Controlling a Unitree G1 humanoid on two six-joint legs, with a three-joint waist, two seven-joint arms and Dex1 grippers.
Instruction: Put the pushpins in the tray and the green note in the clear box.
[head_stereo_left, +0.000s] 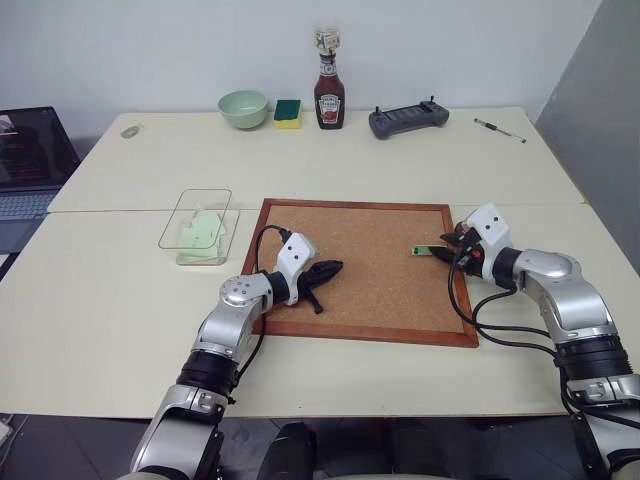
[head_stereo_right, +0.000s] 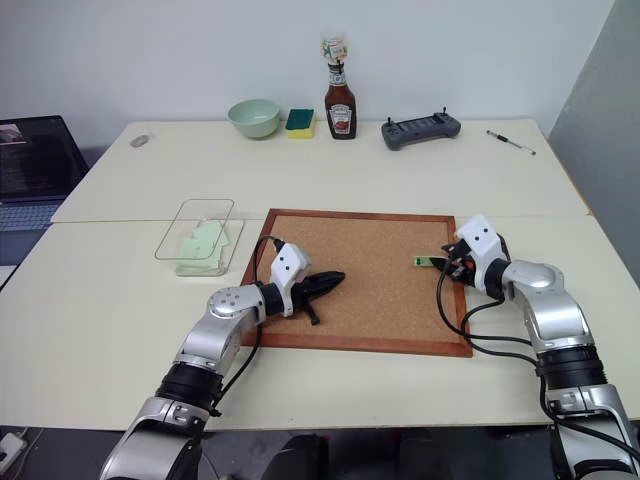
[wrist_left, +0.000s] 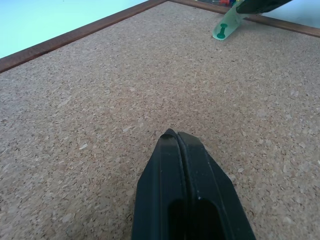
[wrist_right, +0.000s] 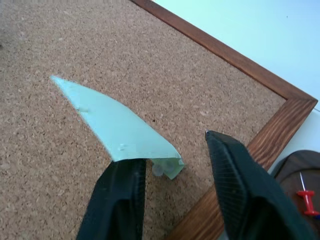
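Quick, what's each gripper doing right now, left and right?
Left gripper: shut, holding nothing, over the corkboard.
Right gripper: jaws apart around the lifted corner of the green note, not clamped.

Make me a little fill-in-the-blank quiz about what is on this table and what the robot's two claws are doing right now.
1. The ketchup bottle stands at the far edge of the table, beside a green-and-yellow ____.
2. The left gripper hovers over the corkboard with its fingers ____.
3. The right gripper is at a green note near the corkboard's ____ edge.
4. Pale green notes lie in the clear ____.

Missing words: sponge; shut; right; box
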